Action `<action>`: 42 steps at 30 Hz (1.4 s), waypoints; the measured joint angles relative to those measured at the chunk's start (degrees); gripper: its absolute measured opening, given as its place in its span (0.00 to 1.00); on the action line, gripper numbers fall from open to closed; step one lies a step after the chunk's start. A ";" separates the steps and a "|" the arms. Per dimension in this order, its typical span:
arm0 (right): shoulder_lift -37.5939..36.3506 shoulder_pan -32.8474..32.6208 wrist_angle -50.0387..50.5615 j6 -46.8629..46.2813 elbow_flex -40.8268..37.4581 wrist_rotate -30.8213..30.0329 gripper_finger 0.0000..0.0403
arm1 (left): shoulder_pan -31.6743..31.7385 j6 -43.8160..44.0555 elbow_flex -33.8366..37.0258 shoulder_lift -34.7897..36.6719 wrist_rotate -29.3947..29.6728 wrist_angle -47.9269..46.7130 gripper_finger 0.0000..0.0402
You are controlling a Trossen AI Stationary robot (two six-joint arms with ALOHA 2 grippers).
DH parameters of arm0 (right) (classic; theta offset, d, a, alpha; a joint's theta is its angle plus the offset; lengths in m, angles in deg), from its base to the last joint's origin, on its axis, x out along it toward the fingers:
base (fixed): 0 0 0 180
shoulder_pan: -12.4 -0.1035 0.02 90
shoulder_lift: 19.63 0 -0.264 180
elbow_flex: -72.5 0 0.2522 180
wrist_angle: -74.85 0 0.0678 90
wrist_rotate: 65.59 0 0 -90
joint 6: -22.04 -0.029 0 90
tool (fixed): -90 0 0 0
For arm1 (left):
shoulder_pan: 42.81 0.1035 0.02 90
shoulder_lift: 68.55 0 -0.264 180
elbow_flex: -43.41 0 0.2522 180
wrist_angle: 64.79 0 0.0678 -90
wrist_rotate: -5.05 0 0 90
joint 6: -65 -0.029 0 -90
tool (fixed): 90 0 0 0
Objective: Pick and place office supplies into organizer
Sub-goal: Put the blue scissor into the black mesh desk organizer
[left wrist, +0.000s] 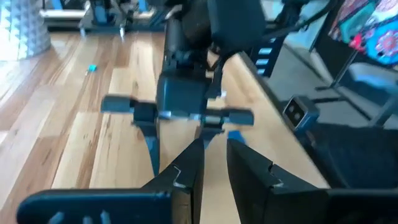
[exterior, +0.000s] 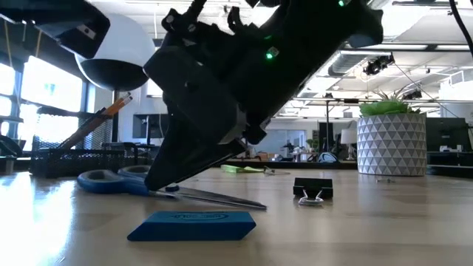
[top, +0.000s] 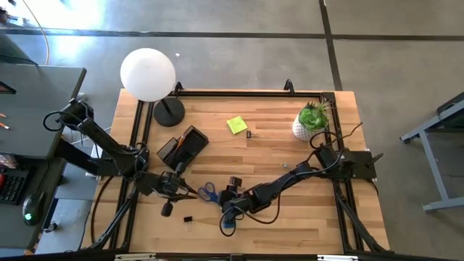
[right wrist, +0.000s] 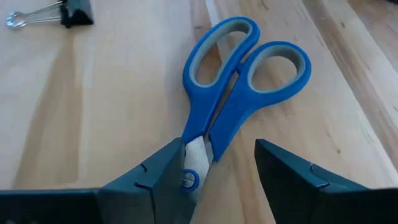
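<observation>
Blue-handled scissors [right wrist: 239, 74] lie flat on the wooden table, also in the high view [top: 208, 192] and the low view [exterior: 118, 181]. My right gripper [right wrist: 219, 149] is open and low over them, one finger on each side of the pivot; it also shows here [top: 223, 197]. My left gripper [left wrist: 214, 174] sits just left of the scissors [top: 187, 190], its fingers a narrow gap apart and empty. A blue eraser [exterior: 192, 225] and a black binder clip [exterior: 312, 188] lie on the table nearby. The black organizer [top: 181, 147] holds pencils [exterior: 103, 118]. My right gripper comes at the scissors from above, slanting down, with its fingers across them at the pivot [right wrist: 189, 180]. One finger [right wrist: 165, 180] stands right beside the pivot and the other [right wrist: 289, 177] is apart from it. Whether any finger touches, I cannot tell. The scissors lie flat.
A yellow sticky-note pad [top: 236, 125] lies mid-table. The potted plant [top: 312, 119] stands at the far right, and the white globe lamp [top: 148, 72] with its round base [top: 168, 112] at the far left. Another binder clip [top: 187, 219] lies near the front edge.
</observation>
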 joint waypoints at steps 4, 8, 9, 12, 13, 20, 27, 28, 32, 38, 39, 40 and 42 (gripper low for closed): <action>0.02 0.35 0.50 1.86 -0.07 -0.15 0.47 | 0.00 0.73 0.00 -1.53 0.90 0.09 0.15; 0.01 0.34 1.18 3.10 -0.09 -0.85 0.39 | 0.00 1.66 0.00 -2.10 1.09 0.10 0.15; -0.19 0.35 1.27 3.15 -0.14 -0.79 0.36 | 0.00 1.66 0.00 -2.12 1.10 0.10 0.15; -0.97 0.39 2.53 4.38 -0.27 -1.84 0.31 | 0.00 1.73 0.00 -2.14 1.18 0.13 0.15; -1.19 0.37 3.60 4.41 -0.33 -3.26 0.30 | 0.00 1.79 0.00 -2.14 1.33 0.13 0.15; -2.86 1.88 14.12 -0.67 -0.39 -8.82 0.24 | 0.00 1.88 0.00 -2.14 1.33 0.13 0.15; -3.78 2.25 14.52 -0.16 -0.50 -10.29 0.24 | 0.00 1.88 0.00 -2.14 1.33 0.05 0.15; -4.17 2.23 14.52 0.20 -0.50 -10.51 0.25 | 0.00 1.87 0.00 -2.13 1.33 0.07 0.15; -5.42 2.23 14.40 1.99 -0.46 -10.64 0.29 | 0.00 1.81 0.00 -2.12 1.25 0.02 0.15; -5.38 2.57 13.87 0.02 -0.43 -7.98 0.43 | 0.00 1.86 0.00 -2.12 0.85 0.05 0.15; -5.18 2.73 13.86 -0.78 -0.42 -7.19 0.46 | 0.00 1.93 0.00 -2.12 0.83 0.07 0.15; -4.94 2.95 14.10 -1.41 -0.44 -6.31 0.48 | 0.00 1.99 0.00 -2.12 0.66 0.05 0.15; -4.56 3.40 14.04 -2.27 -0.44 -5.36 0.53 | 0.00 2.02 0.00 -2.12 0.41 0.05 0.15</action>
